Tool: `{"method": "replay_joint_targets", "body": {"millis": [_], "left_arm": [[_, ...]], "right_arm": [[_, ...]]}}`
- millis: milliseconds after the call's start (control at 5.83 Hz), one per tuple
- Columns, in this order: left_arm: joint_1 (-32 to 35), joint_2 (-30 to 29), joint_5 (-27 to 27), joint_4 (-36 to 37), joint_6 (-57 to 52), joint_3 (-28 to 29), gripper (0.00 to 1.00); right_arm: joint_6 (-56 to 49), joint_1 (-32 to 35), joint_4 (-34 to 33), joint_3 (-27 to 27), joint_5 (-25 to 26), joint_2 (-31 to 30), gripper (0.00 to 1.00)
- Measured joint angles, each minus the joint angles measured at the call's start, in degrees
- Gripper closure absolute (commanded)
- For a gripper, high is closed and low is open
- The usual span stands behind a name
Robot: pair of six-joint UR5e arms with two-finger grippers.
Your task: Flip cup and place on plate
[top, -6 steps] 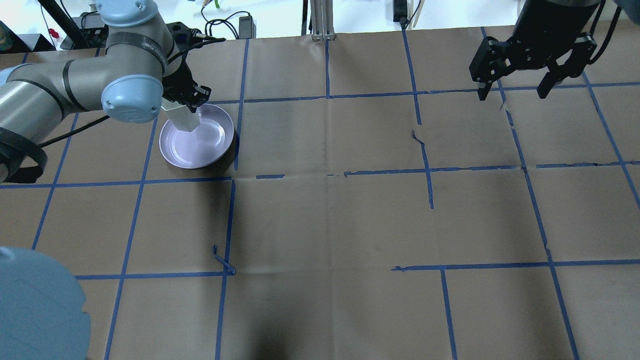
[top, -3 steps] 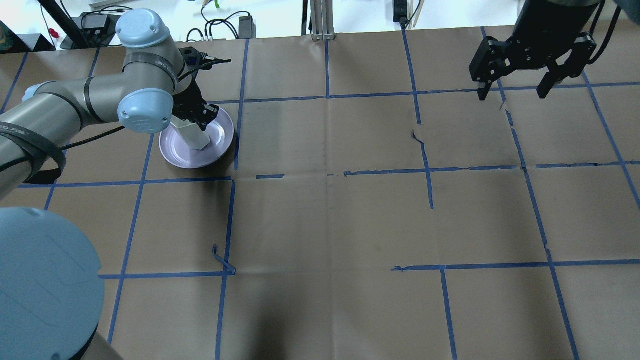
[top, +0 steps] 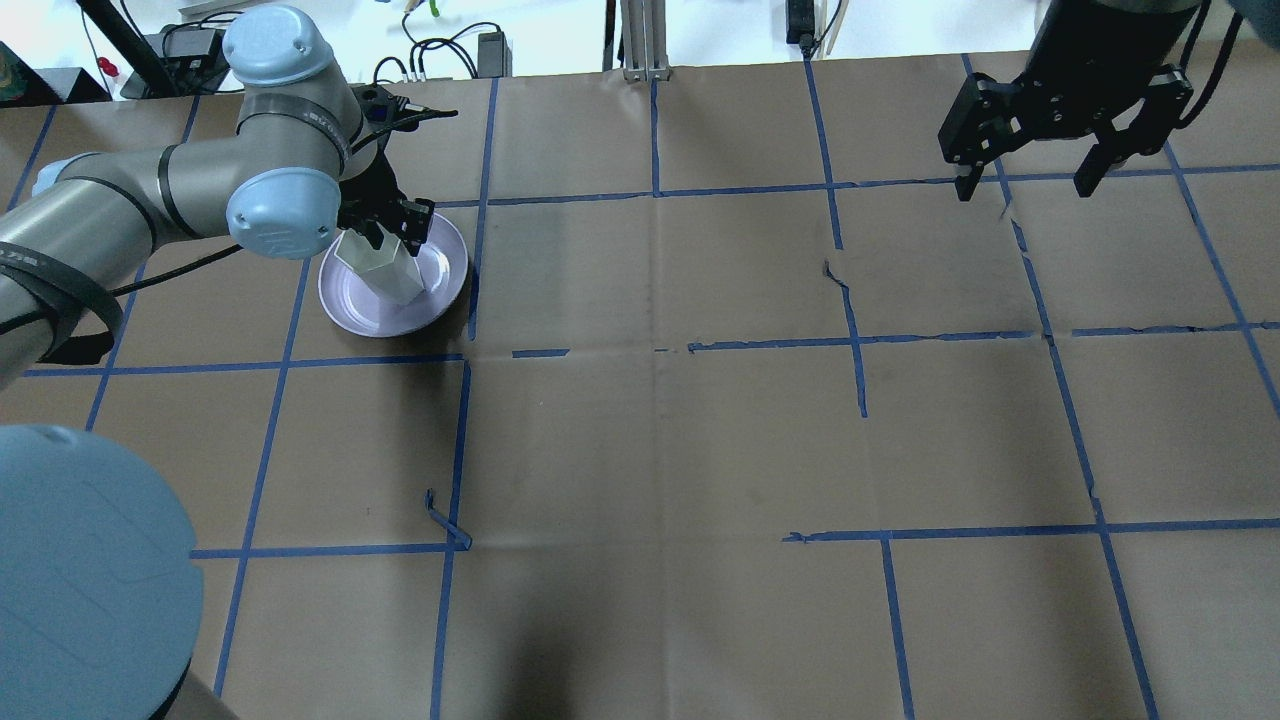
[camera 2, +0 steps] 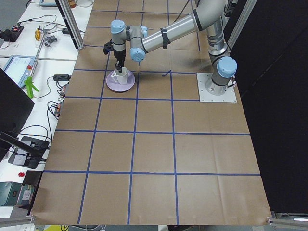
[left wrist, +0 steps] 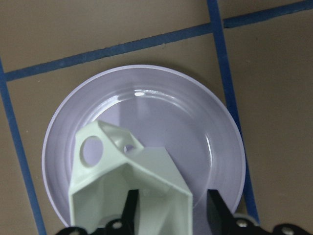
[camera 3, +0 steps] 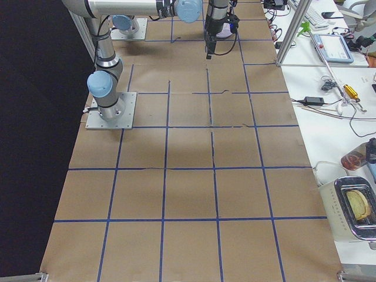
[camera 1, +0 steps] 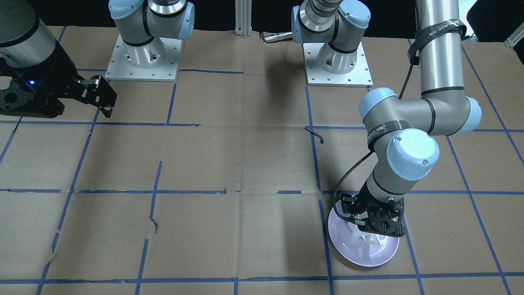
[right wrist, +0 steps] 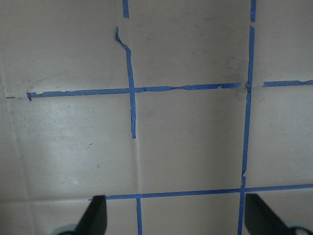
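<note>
The white faceted cup (top: 385,272) stands upright, mouth up, on the pale lavender plate (top: 345,300) at the far left of the table. It also shows in the left wrist view (left wrist: 122,186), handle toward the plate's (left wrist: 161,98) middle. My left gripper (top: 392,228) is just above the cup's rim. It is open, one finger inside the cup, the other outside, a gap beside the wall (left wrist: 172,210). My right gripper (top: 1025,185) is open and empty, high over the far right.
Brown paper with blue tape grid lines covers the table (top: 660,440). Cables and devices lie beyond the far edge (top: 450,50). The two arm bases (camera 1: 141,57) stand at the robot's side.
My left gripper lowered the cup onto the plate, then opened. The cup now stands on the plate. The right arm has not moved.
</note>
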State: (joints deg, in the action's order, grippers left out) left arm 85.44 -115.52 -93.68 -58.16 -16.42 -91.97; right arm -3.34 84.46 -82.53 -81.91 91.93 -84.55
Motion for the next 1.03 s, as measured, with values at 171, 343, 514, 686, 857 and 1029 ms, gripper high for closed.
{"method": "replay_joint_targets", "body": {"millis": [171,343,514,686,857,1029], "left_arm": [[-0.68,2.57,-0.05,-4.09,-0.01,0.71,0.0],[-1.75,6.41,-0.03,-9.9,0.28,1.84,0.0],[-2.01,10.06,-0.02,-15.74,2.3,3.44,0.0],[-1.69,12.93,0.13,-21.57,5.81,5.55,0.0],[-0.73,15.14,0.27,-27.1,9.0,7.87,0.0],[1.75,16.5,0.32,-30.92,12.84,9.9,0.0]], "right_arm": [[0.0,0.0,0.0,0.0,0.0,0.0,0.0],[0.0,0.0,0.0,0.0,0.0,0.0,0.0],[0.0,0.0,0.0,0.0,0.0,0.0,0.0],[0.0,0.0,0.0,0.0,0.0,0.0,0.0],[0.0,0.0,0.0,0.0,0.0,0.0,0.0],[0.0,0.0,0.0,0.0,0.0,0.0,0.0]]}}
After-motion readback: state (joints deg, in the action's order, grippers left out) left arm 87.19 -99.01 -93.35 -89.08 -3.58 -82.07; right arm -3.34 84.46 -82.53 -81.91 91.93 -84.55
